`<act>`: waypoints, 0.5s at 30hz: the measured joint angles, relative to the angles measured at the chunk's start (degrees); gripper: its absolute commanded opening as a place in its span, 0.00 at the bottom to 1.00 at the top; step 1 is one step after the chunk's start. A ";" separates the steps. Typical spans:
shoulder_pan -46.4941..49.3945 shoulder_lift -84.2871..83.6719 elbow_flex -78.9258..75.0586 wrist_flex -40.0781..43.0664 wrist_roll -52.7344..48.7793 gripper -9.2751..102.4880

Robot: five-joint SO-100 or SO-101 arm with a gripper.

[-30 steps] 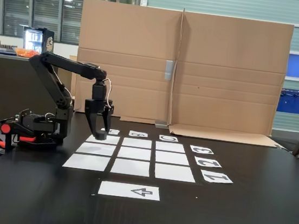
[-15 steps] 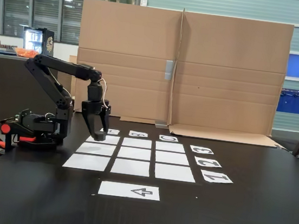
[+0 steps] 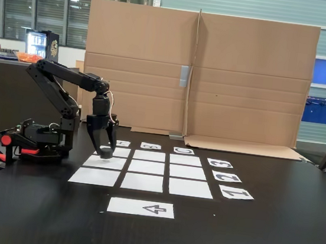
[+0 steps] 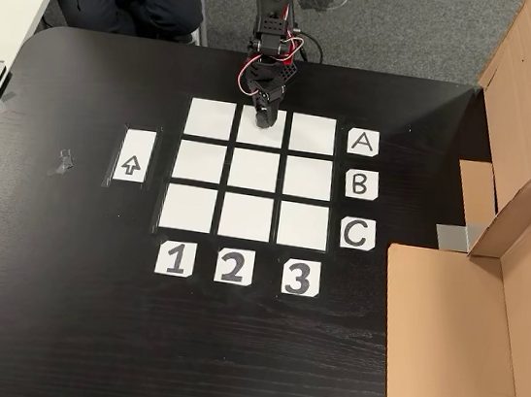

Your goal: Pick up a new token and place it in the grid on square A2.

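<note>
Nearest the fixed camera lies the arrow sheet, then the grid, where the claw hangs over square A2, clenched on what looks like the token, though dark on dark makes that hard to confirm. Letting go too high might let it roll toward a neighbouring square.
</note>
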 measured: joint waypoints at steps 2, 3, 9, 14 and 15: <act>0.09 0.00 0.35 -0.35 0.00 0.15; 0.09 0.00 0.62 -0.62 -0.09 0.15; 0.09 0.18 2.37 -1.85 -0.35 0.15; 0.09 0.18 2.37 -1.93 -0.35 0.15; 0.09 0.18 2.37 -1.93 -0.35 0.15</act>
